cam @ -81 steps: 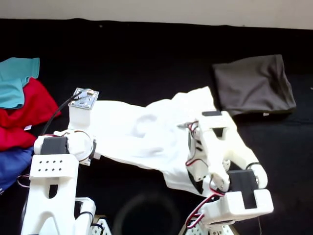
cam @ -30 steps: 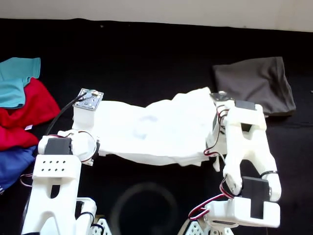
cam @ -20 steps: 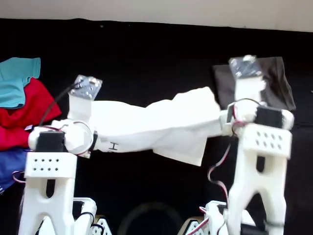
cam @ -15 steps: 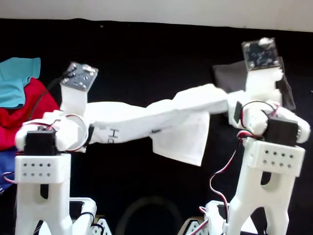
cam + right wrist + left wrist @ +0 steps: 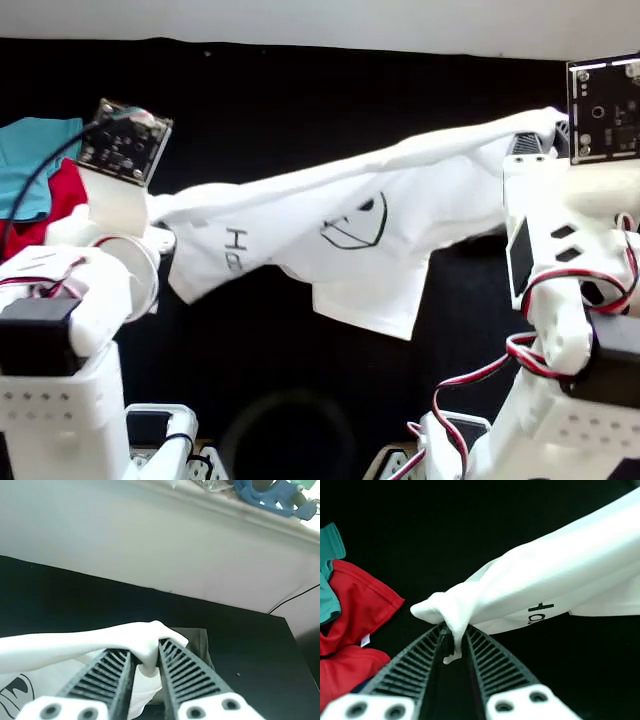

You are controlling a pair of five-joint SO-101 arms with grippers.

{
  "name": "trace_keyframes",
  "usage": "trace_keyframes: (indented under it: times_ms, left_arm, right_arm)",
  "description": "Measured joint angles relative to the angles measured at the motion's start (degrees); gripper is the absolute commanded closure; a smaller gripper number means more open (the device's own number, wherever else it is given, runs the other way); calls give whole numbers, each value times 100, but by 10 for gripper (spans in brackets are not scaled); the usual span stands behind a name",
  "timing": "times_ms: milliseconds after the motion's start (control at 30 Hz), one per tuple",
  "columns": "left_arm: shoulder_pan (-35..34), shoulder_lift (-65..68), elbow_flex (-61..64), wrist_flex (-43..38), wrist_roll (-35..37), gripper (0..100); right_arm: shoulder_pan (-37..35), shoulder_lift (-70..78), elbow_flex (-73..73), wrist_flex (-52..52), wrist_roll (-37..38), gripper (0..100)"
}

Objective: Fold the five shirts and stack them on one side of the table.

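Observation:
A white shirt point(image 5: 340, 225) with a dark printed drawing hangs stretched in the air between the two raised arms, above the black table point(image 5: 300, 100). My left gripper point(image 5: 454, 637) is shut on one bunched end of the white shirt point(image 5: 530, 587). My right gripper point(image 5: 146, 661) is shut on the other end of the white shirt point(image 5: 75, 645). A folded dark grey shirt point(image 5: 192, 637) lies on the table behind the right gripper. At the left edge lie a teal shirt point(image 5: 30, 160), a red shirt point(image 5: 355, 615) and a bit of blue cloth, all unfolded.
A light wall point(image 5: 150, 540) runs along the table's far edge. The table's far middle is bare black cloth. The two arm bases point(image 5: 60, 400) stand at the near edge.
Both arms rose from the table, lifting the white shirt off the surface and pulling it taut; it now hangs spread with its print facing out. The right arm now covers the grey shirt.

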State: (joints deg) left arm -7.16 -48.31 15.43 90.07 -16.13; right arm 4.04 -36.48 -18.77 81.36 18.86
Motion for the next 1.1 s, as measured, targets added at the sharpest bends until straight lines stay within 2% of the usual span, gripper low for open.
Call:
trace_keyframes:
  times_ms: [233,433,500,667,1100]
  left_arm:
    - [826,62,2505,-1240,18,991]
    - [923,62,4229,-2558,695,990]
    - [932,62,4457,-2673,870,977]
    - [932,62,4835,-2752,1002,832]
    - [914,62,5125,-2796,1380,836]
  right_arm:
    - [0,105,1723,-404,0,992]
    - [0,-9,3543,-1152,0,992]
    - [0,-193,3956,-1292,0,992]
    - [0,-580,4396,-1468,0,992]
    - [26,-659,4404,-1477,0,992]
